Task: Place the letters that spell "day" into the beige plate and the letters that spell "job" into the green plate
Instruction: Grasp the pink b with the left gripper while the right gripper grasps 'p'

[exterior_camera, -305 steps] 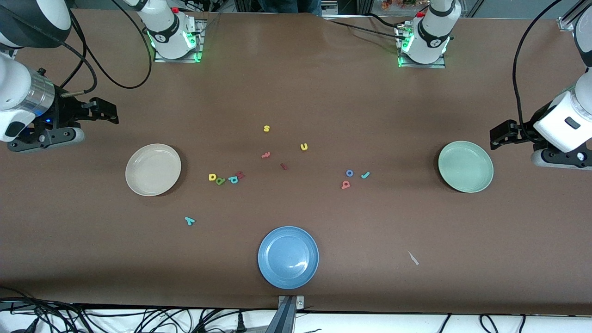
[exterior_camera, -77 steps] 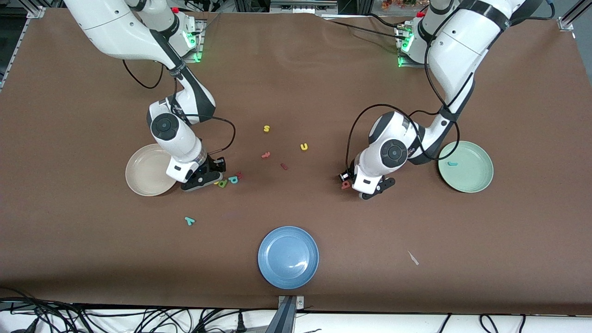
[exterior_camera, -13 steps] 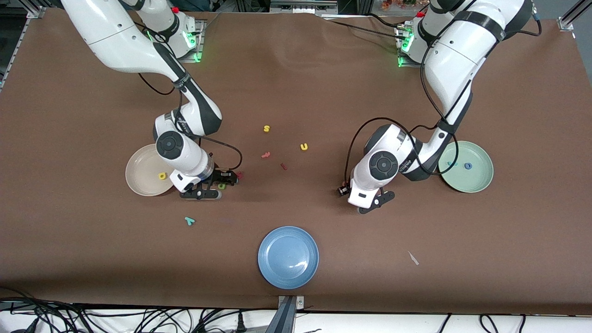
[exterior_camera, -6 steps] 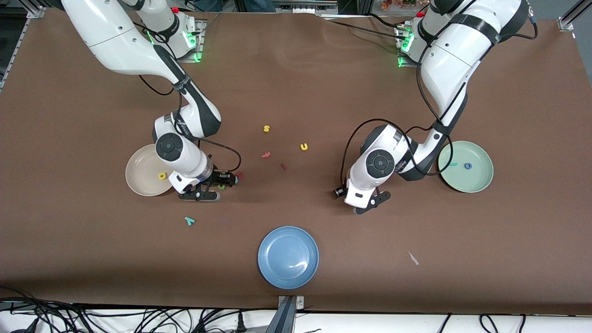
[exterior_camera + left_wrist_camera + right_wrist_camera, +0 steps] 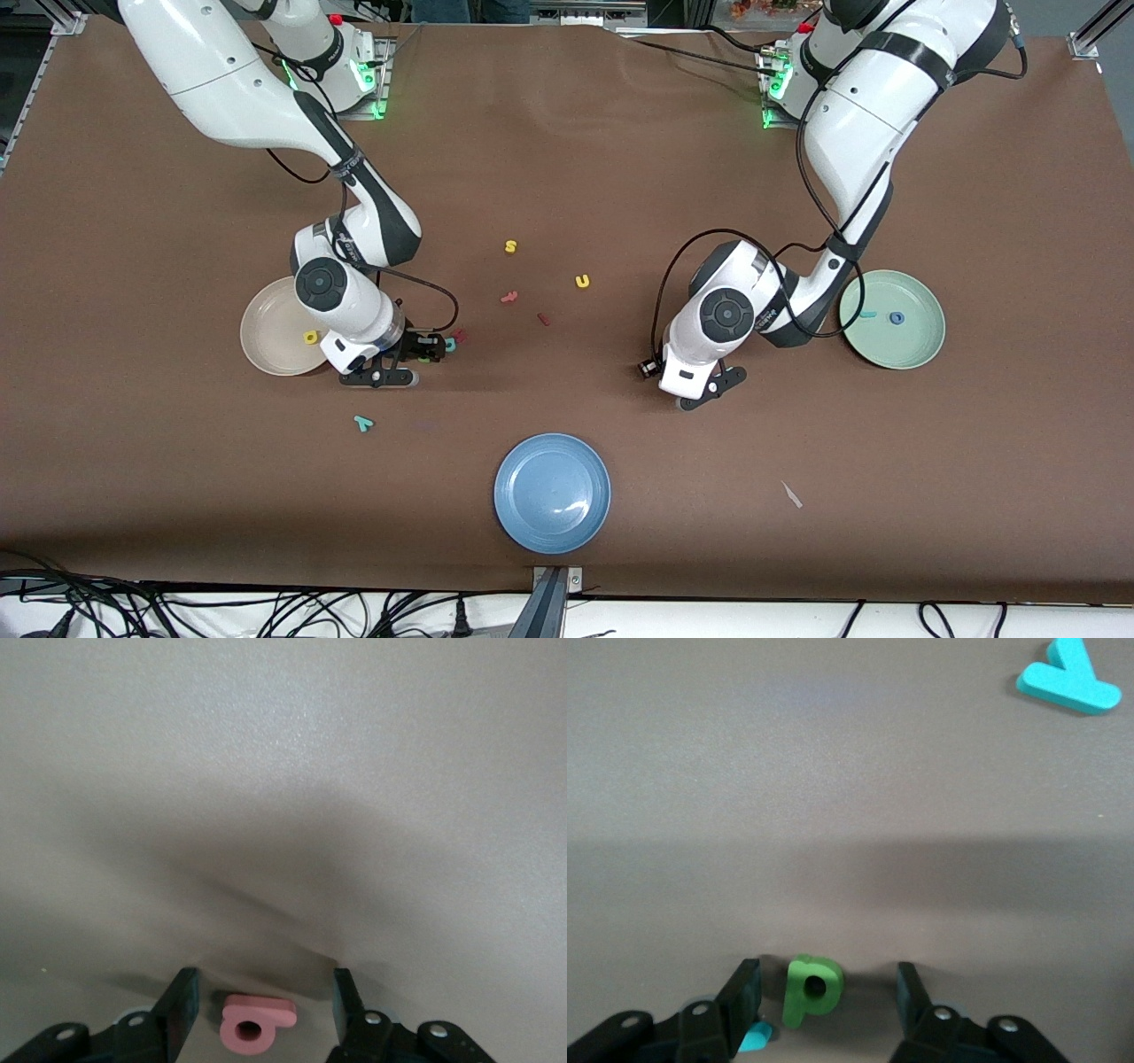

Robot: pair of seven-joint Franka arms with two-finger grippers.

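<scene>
I have both arms down at the table, one letter each. The left gripper (image 5: pixel 261 1014) straddles the salmon b (image 5: pixel 255 1024), fingers apart with the letter lying flat between them and clear of both pads, so I judge it is lined up for a pinch, not yet gripping. The right gripper (image 5: pixel 824 1005) brackets the green p (image 5: pixel 810 989) likewise, jaws apart, a teal p (image 5: pixel 755 1036) just beside one finger; I would watch that it does not get caught. The teal y (image 5: pixel 362 423) lies on the table at about five o'clock from the beige plate (image 5: pixel 266 350).

That plate holds only the yellow d (image 5: pixel 310 337). The green plate (image 5: pixel 917 350) holds the teal j (image 5: pixel 866 314) and the blue o (image 5: pixel 897 318). The blue plate (image 5: pixel 552 493) is empty.
</scene>
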